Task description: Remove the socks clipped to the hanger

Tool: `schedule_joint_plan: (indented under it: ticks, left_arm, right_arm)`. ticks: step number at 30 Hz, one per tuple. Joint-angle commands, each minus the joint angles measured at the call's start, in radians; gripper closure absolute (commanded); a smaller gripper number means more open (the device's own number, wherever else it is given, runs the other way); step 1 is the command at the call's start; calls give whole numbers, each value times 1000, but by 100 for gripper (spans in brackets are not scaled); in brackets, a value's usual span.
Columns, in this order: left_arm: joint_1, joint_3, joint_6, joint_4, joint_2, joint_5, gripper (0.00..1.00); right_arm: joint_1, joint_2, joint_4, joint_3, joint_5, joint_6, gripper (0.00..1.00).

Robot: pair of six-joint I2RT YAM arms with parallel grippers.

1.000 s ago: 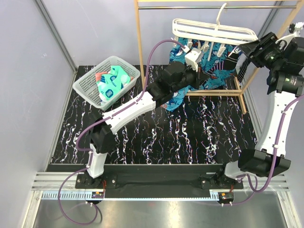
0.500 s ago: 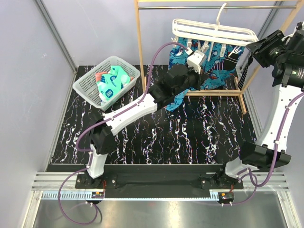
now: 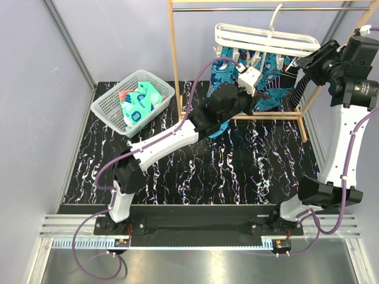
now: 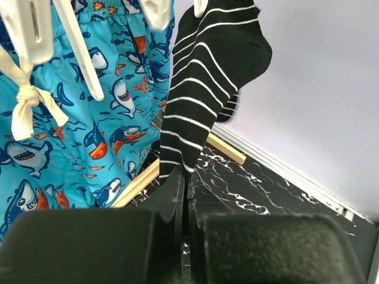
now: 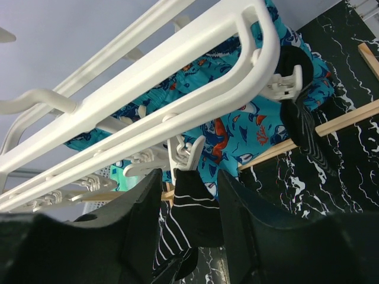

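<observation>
At far right of table [image 3: 237, 171], white hanger [image 3: 266, 36] is hanging by its hook from top bar of wooden rack [image 3: 172, 59]. Blue shark-print cloth [image 4: 89, 118] is hanging behind its clips.

Lt arm: reaching far-right and up under hanger. Lt gripper [image 4: 182, 174] is pinching lower end of striped sock [image 4: 207, 77]; jaws are sitting almost together w/ only the fabric between. Sock is stretched at a slant, top edge going into a white clip [image 4: 201, 5] at upper frame edge. Clip's grip on the sock isn't clear in lt wrist view.

Rt arm: raised at far-right corner, rt gripper [image 5: 189, 177] pointing left along hanger's underside. Jaws are standing wide apart, one finger [image 5: 142, 207] on each side of clipped sock [image 5: 189, 204], just below peg [image 5: 186, 151] that is biting its top edge. Contact btwn fingers and fabric: cannot tell. Whether this is the same sock as in lt grip: cannot tell.

Further item: another dark striped sock [image 5: 299, 127] is hanging from end clip [image 5: 284, 83] at right of rt wrist view.

Off hanger: teal sock [image 3: 139, 106] and coral sock [image 3: 125, 94] are lying in white mesh basket [image 3: 106, 97] at far left of table, well apart from rack.
</observation>
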Motion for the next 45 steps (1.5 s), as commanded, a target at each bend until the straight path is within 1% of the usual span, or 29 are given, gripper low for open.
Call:
schedule_joint_plan:
  ticks: [1, 5, 9, 19, 28, 33, 39, 45]
  left_arm:
    - [-10, 10, 39, 54, -42, -37, 100]
    - [-13, 8, 38, 58, -43, -40, 100]
    - [-18, 8, 42, 62, -42, -45, 100]
    - [-27, 13, 48, 71, -37, -48, 100]
    - [-38, 16, 64, 74, -33, -57, 100]
    - [-44, 16, 64, 75, -28, -55, 100]
    - [-47, 17, 68, 80, -28, -60, 100]
    - [-51, 16, 74, 81, -25, -65, 100]
  right_arm:
    - [35, -6, 29, 33, 75, -19, 52]
    - [78, 8, 35, 47, 140, -40, 53]
    - [106, 32, 0, 87, 190, -65, 53]
    - [137, 57, -8, 121, 290, -104, 54]
    - [160, 55, 19, 96, 310, -126, 55]
    - [172, 40, 65, 50, 315, -137, 55]
    - [186, 20, 88, 7, 373, -169, 56]
    - [193, 12, 130, -19, 397, -201, 54]
